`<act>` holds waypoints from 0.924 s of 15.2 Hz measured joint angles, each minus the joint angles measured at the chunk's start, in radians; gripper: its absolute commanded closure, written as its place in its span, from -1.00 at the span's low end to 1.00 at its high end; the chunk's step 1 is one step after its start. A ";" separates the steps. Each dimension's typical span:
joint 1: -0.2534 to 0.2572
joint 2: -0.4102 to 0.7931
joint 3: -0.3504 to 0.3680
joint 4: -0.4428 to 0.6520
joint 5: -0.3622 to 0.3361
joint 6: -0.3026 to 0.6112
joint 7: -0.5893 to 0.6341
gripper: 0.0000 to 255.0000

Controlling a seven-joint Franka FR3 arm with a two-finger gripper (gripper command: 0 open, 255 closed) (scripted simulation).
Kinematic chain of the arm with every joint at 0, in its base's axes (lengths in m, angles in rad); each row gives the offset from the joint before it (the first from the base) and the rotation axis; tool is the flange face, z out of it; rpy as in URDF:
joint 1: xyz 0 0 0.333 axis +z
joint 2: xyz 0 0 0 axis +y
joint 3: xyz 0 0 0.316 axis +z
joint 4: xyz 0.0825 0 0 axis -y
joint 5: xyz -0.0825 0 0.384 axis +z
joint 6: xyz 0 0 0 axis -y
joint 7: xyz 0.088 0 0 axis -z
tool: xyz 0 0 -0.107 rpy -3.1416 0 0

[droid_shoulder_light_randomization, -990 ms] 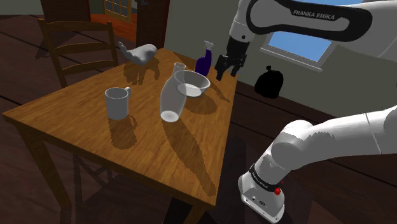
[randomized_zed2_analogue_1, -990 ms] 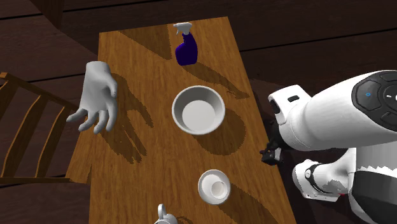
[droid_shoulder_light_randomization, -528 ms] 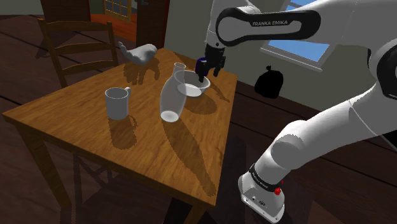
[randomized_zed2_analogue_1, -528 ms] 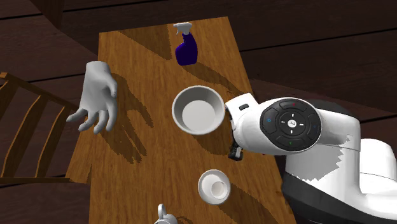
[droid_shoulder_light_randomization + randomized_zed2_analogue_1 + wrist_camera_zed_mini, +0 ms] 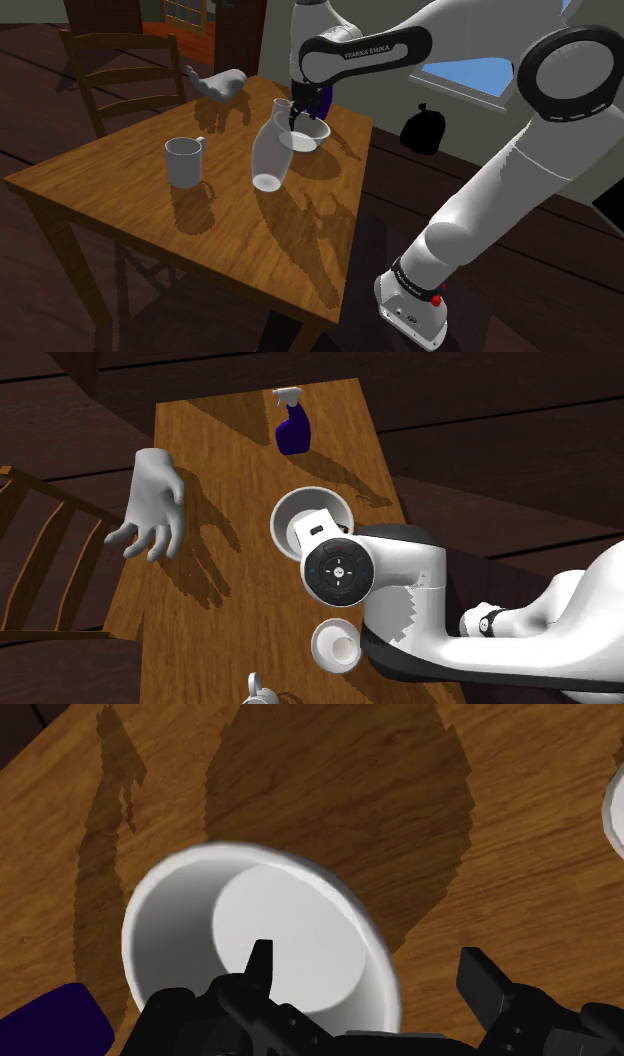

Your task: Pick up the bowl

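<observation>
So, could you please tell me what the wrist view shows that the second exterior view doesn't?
Wrist view: the open gripper, one finger over the inside of the bowl, one outside its rim. Second exterior view: the white hand model, the mug, and the arm covering part of the bowl. Both: bowl, wooden table, purple spray bottle.

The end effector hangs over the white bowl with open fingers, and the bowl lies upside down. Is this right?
No: the bowl stands upright; the wrist view looks into its hollow inside. The end effector does hang over it, fingers open.
</observation>
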 measured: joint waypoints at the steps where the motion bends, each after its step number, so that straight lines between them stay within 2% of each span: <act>1: -0.001 0.041 0.003 0.024 -0.024 0.012 0.012 -1.00; 5: 0.008 0.202 0.013 0.148 -0.118 0.030 0.059 -1.00; 8: 0.011 0.251 0.011 0.163 -0.148 0.057 0.080 -1.00; 11: 0.012 0.260 0.009 0.157 -0.156 0.091 0.098 -1.00; 14: 0.013 0.260 0.004 0.143 -0.111 0.115 0.111 -1.00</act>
